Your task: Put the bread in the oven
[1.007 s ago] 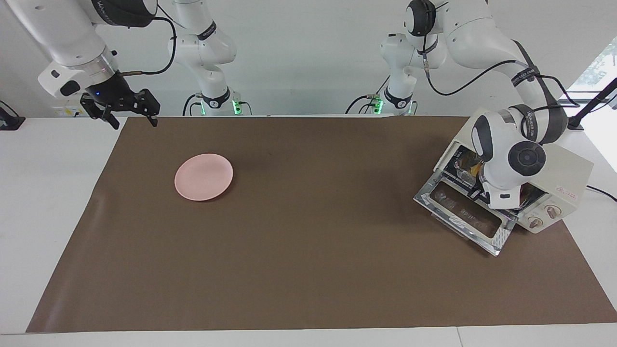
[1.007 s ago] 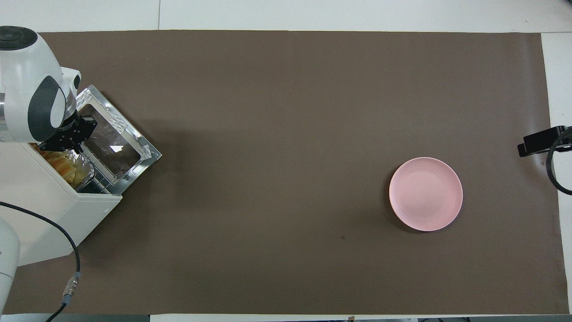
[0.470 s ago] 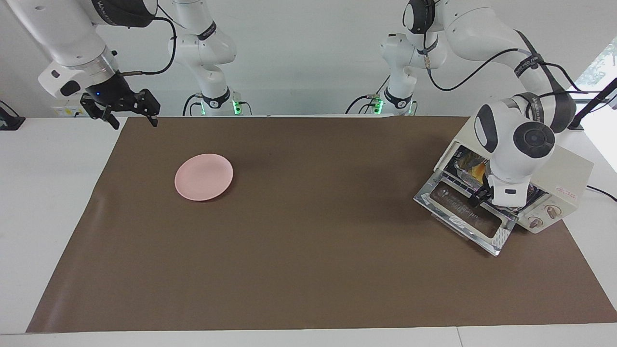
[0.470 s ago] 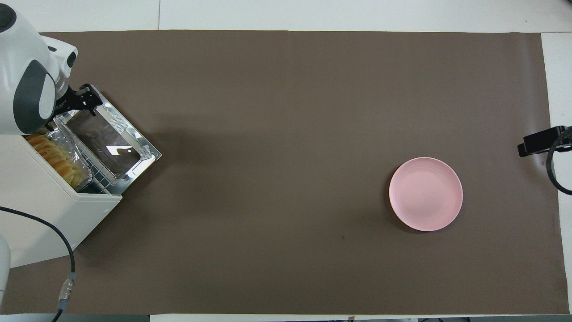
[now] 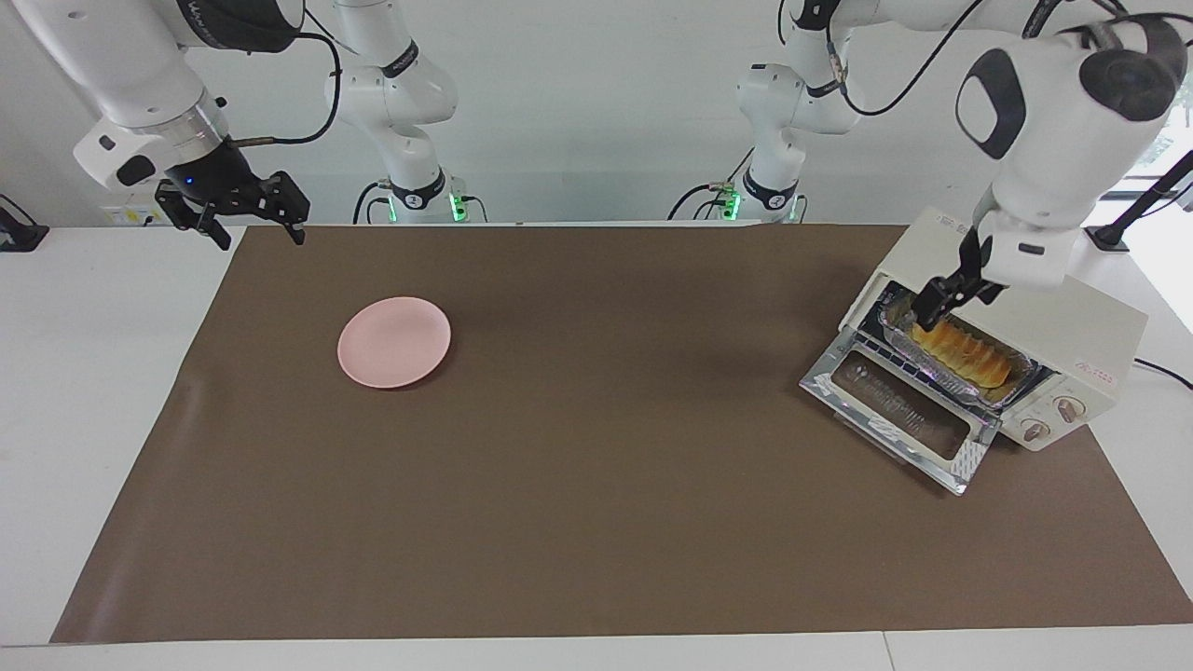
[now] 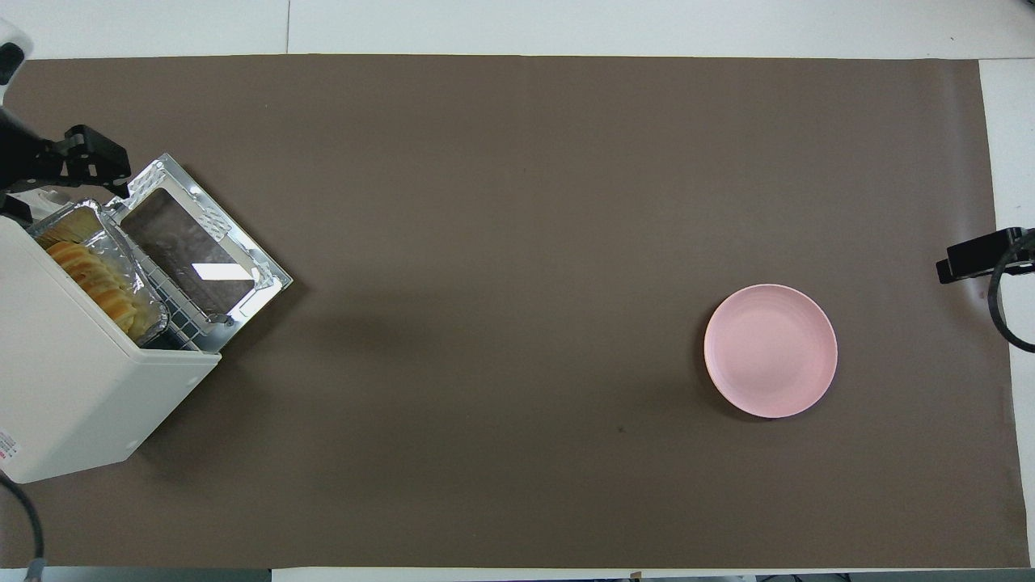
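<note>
Jaws spread and empty, the left gripper is lifting clear of the oven after letting go a second ago, leaving the bread lying in its foil tray on the rack inside. With the glass door hanging open, the placement is looking complete. The right gripper, jaws also spread, is waiting over the right arm's end of the table, near the pink plate.

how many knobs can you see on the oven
2, side by side on the control panel of the oven, beside its open door: knob and knob, the first nearer the robots. The overhead view hides that panel, so more cannot be ruled out.
</note>
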You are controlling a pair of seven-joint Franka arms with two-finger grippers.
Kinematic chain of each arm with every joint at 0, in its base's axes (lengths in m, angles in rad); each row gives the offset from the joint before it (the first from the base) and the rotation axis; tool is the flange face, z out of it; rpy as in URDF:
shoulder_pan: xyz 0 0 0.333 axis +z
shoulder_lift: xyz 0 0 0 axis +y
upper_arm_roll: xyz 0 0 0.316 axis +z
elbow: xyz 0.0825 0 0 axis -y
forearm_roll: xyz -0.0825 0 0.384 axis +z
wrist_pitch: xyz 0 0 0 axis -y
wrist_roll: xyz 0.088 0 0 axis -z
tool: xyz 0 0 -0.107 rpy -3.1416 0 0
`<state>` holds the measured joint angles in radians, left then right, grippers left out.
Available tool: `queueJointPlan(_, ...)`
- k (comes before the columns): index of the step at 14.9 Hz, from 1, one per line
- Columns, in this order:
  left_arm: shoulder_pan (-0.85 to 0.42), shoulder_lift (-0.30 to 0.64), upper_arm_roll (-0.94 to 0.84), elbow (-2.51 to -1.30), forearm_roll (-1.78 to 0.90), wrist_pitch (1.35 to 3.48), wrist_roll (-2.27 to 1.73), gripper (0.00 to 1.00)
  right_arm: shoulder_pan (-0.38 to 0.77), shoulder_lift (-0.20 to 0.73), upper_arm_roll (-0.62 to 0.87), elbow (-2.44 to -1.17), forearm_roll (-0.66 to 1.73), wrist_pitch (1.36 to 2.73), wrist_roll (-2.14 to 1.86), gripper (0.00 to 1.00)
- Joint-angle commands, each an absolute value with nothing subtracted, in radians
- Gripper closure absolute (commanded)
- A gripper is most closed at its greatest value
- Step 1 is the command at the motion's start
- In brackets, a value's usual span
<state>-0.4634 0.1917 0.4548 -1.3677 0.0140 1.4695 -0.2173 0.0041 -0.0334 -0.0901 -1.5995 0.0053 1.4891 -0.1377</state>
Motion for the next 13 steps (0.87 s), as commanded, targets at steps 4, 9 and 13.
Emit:
queueJointPlan(4,-0.477,0.066,0.442,-1.416,-0.008,1.29,0.005,0.0,-0.008,-0.057,-0.08,-1.621,-0.005,1.486,-0.129,0.0)
queueJointPlan(9,-0.07,-0.041,0.006,-1.517,-0.003,1.267,0.063,0.0,-0.008,-0.057,-0.078,-1.621,-0.003,1.486,-0.129,0.0)
queueJointPlan(13,-0.049,-0.043,-0.011,-1.537,-0.002,1.312,0.052,0.0,-0.008,-0.057,-0.08,-1.621,-0.003,1.486,-0.129,0.0)
